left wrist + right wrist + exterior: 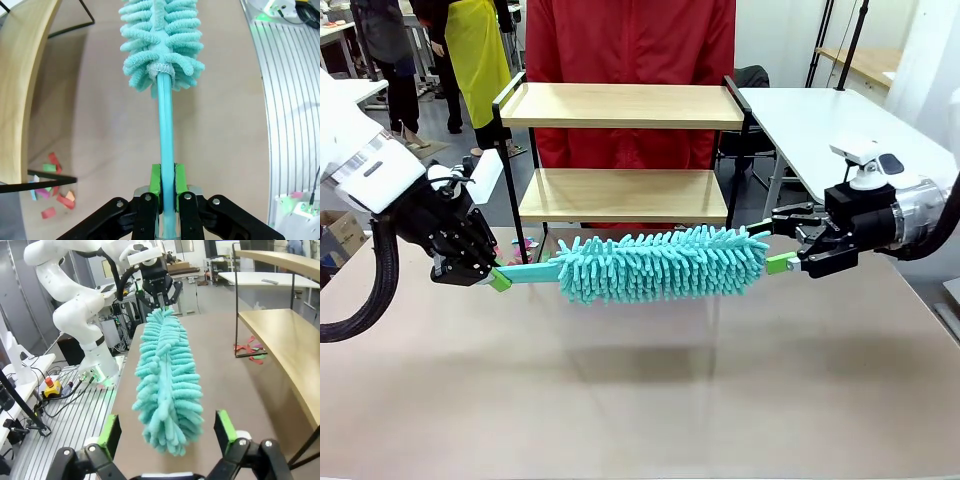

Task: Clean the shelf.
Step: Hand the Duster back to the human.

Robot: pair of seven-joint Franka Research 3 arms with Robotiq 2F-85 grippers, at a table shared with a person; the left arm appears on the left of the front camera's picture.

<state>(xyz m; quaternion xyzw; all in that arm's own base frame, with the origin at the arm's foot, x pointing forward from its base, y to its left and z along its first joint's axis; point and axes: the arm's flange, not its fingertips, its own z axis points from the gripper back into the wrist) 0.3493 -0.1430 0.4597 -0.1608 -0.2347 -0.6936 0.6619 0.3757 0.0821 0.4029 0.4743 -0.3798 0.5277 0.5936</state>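
Front view, left to right. Left claw (492, 277): clamped on the flat teal handle of a fluffy turquoise microfibre duster (660, 263), held level above the beige counter (640, 400). Small two-tier shelf (620, 195) of light wooden boards in a thin black metal frame: standing at the counter's far edge, behind the duster, with a person in red beyond it. Right claw (772, 245): jaws spread wide around the duster's tip, gripping nothing. Coloured paper scraps (52, 192): on the counter beside the shelf's foot.
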